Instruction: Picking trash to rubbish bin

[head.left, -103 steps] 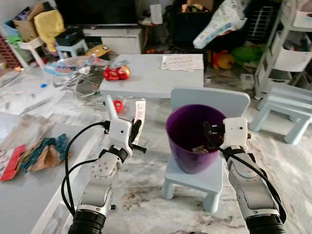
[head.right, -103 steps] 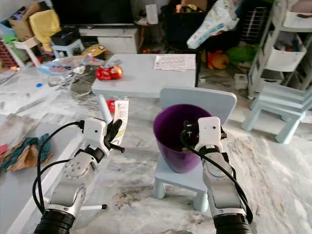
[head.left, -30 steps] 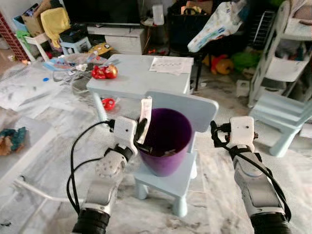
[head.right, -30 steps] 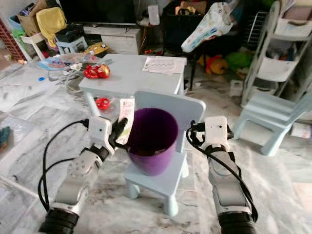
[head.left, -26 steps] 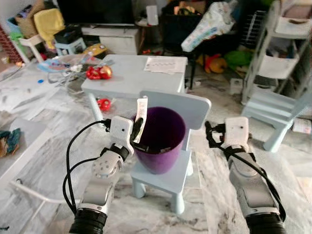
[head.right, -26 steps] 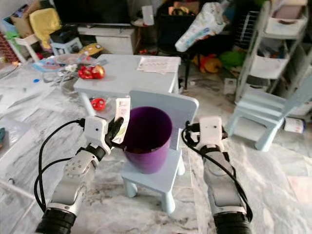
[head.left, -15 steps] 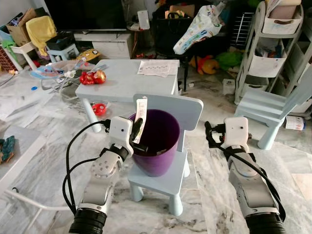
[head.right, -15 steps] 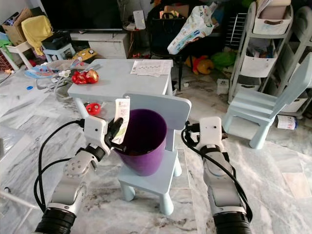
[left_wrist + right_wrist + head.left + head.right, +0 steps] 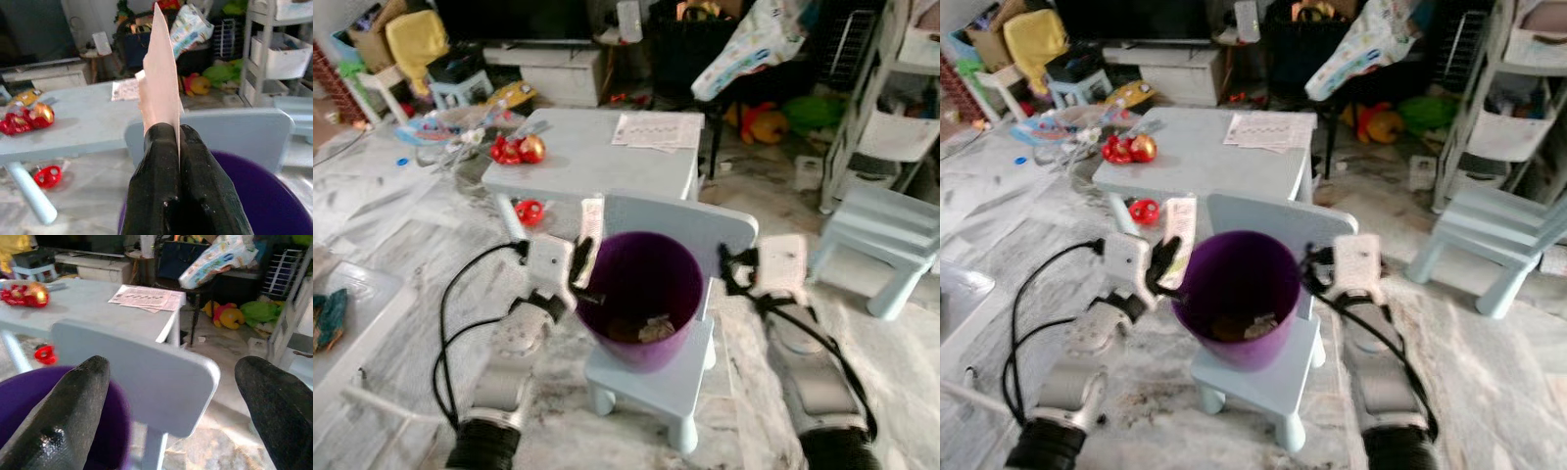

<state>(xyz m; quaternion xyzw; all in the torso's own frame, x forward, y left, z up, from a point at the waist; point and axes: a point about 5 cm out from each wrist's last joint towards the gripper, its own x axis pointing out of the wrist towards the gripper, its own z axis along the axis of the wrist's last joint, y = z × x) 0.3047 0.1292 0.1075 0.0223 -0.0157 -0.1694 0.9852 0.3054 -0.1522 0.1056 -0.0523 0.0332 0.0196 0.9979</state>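
The left gripper pinches a thin, flat paper slip by the left rim of the round, smooth purple bin. The right gripper is wide open with nothing in it, at the bin's right. The bin stands on a small pale blue plastic chair, with crumpled trash inside; the slip's print is too blurry to read.

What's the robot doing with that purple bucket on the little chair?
It is tidying up trash. The left pincer is shut on a slip of paper, holding it upright right beside the rim of the purple bin, which stands on a small blue chair. A few scraps already lie at the bottom of the bin. The paper has not been dropped in yet. The right pincer is open and holds nothing, on the other side of the bin next to the chair's back.
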